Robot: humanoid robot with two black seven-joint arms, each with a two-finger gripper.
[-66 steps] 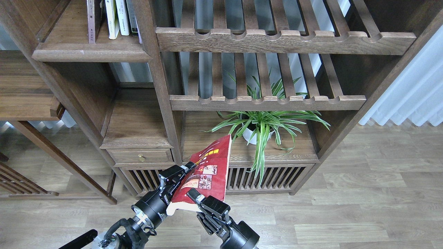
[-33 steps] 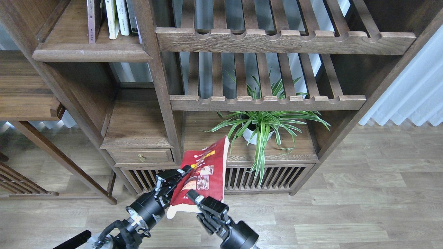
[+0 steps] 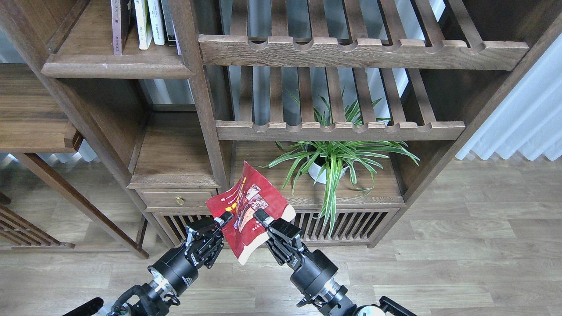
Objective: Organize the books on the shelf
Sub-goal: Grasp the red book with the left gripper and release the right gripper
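The red book (image 3: 246, 206), with a yellow title and photos, hangs tilted and bent in the air in front of the low cabinet. My right gripper (image 3: 262, 218) is shut on its lower right part. My left gripper (image 3: 225, 218) pinches its lower left edge, one finger lying over the cover. The shelf (image 3: 116, 70), a solid dark plank with a rounded front edge, is at the upper left, far above both grippers. The maroon and the yellow-green paperbacks stand on the shelf, partly out of view.
Thin upright books (image 3: 145, 22) stand on the shelf's right part. Slatted racks (image 3: 338, 129) fill the middle bay above a potted spider plant (image 3: 329, 160). A plank over a brass-knobbed drawer (image 3: 179, 199) is just left of the book. Wooden floor lies to the right.
The book has turned anticlockwise and shifted a little higher. My right gripper rose up along the book; my left arm drew back to the lower left.
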